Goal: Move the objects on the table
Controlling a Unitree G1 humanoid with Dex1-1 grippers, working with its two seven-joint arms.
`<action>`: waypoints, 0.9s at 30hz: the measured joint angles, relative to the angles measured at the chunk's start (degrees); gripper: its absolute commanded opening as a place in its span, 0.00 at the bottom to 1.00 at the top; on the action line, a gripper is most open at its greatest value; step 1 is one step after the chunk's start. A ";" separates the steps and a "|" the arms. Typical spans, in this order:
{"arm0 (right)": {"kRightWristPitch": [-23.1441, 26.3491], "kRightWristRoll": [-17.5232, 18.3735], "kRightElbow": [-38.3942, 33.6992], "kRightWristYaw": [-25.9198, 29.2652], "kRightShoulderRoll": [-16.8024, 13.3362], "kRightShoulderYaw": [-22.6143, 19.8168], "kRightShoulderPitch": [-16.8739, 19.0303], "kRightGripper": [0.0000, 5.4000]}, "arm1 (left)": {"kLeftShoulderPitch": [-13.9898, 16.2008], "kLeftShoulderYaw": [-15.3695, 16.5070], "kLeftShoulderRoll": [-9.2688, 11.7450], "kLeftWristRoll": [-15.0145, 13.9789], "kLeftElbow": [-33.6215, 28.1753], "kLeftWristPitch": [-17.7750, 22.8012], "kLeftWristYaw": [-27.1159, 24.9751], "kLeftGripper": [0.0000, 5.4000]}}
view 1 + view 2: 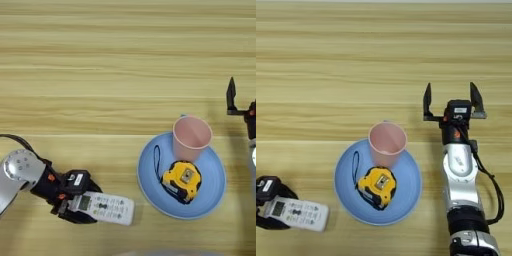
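At the table's near left, a white remote control [104, 207] lies flat, and my left gripper [84, 203] is closing on its screen end, one black finger on each long side. A pink paper cup [191, 138] stands upright on the far part of a light-blue plate [212, 182]. Just in front of the cup, a yellow-black tape measure [182, 180] lies on the plate, its black strap [157, 161] looping left. My right gripper [451, 102] hovers open to the right of the cup and beyond the plate, fingers pointing away, with nothing between them.
The wooden table [331, 60] fills the view, with bare planks across its far half. My right forearm [461, 180] runs along the plate's right side down to the near edge.
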 measured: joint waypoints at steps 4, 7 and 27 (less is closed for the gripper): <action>0.00 0.00 0.00 0.00 0.01 0.00 0.00 1.00 | -0.15 0.33 0.01 0.00 0.33 0.00 -0.05 0.53; 0.00 0.00 0.00 0.00 0.01 0.00 0.00 1.00 | -0.40 0.58 0.02 -0.12 0.46 0.01 -0.06 0.53; 0.02 -0.01 0.00 -0.01 0.06 0.00 0.00 1.00 | -8.21 9.15 -0.82 -2.56 6.26 -0.82 1.74 0.53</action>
